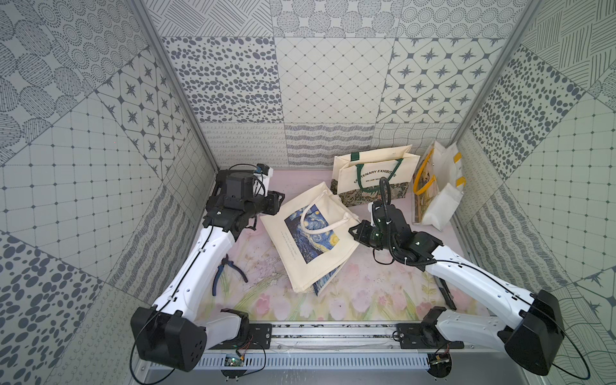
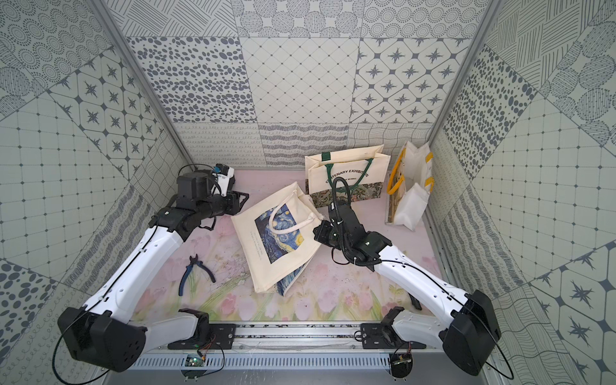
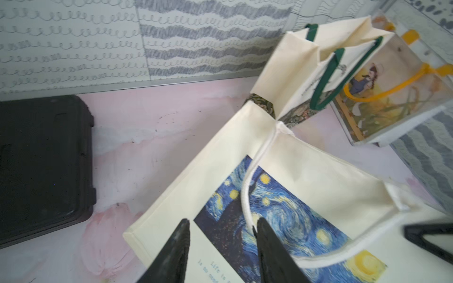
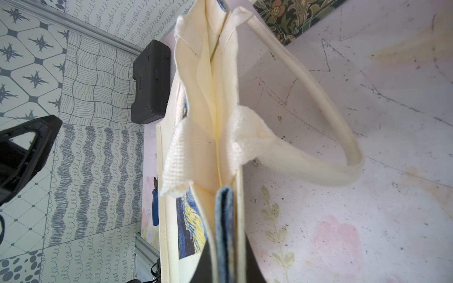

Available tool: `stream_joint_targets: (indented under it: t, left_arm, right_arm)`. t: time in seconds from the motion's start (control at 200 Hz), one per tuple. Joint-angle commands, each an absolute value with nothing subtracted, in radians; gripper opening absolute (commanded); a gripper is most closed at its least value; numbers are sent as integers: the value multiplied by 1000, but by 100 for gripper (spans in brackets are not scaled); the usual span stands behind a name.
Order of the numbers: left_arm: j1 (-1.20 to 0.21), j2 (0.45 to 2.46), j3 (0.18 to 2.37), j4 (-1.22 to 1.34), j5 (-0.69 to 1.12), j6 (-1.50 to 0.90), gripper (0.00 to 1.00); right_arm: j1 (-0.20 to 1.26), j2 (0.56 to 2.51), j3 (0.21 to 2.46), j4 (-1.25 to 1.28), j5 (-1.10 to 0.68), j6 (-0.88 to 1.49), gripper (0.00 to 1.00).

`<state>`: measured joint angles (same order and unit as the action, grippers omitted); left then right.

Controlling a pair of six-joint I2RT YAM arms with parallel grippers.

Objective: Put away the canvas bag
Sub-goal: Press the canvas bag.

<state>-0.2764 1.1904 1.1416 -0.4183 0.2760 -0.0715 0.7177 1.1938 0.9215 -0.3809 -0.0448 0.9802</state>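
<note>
Matt cream canvas bag (image 1: 293, 260), coarse woven webbing tab (image 4: 171, 166), smooth pink tabletop (image 1: 366, 290), matt black plastic case (image 3: 41, 166)

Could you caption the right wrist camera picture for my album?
Right pincer shut on the edge of a cream canvas bag with a blue starry print, over a pink floral mat.

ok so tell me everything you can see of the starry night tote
Starry Night tote: cream canvas, flat-folded, blue-and-yellow print with text beside it, two pale handles, one looped over the print. It is held up slanted mid-table over the floral mat, its far corner by the green-handled bag. The right claw is shut on its mouth edge.
</note>
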Motion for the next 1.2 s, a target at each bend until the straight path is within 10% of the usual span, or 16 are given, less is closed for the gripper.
stream_joint_targets:
  t: [0.0, 0.235, 0.545, 1.196]
  left_arm:
    - [-432, 1098, 1021, -332, 339, 9, 50]
    - [-616, 1005, 887, -326, 312, 109, 55]
    - [-1034, 1017, 815, -291, -176, 211, 55]
    - [-1249, 1229, 703, 148, -884, 410, 48]
  right_arm:
    - [742, 1224, 919, -331, 7, 1041, 0]
    - [762, 1253, 927, -286, 11, 1079, 0]
    - [780, 1316, 966, -240, -38, 1189, 0]
    - [849, 1271, 950, -164, -113, 1359, 0]
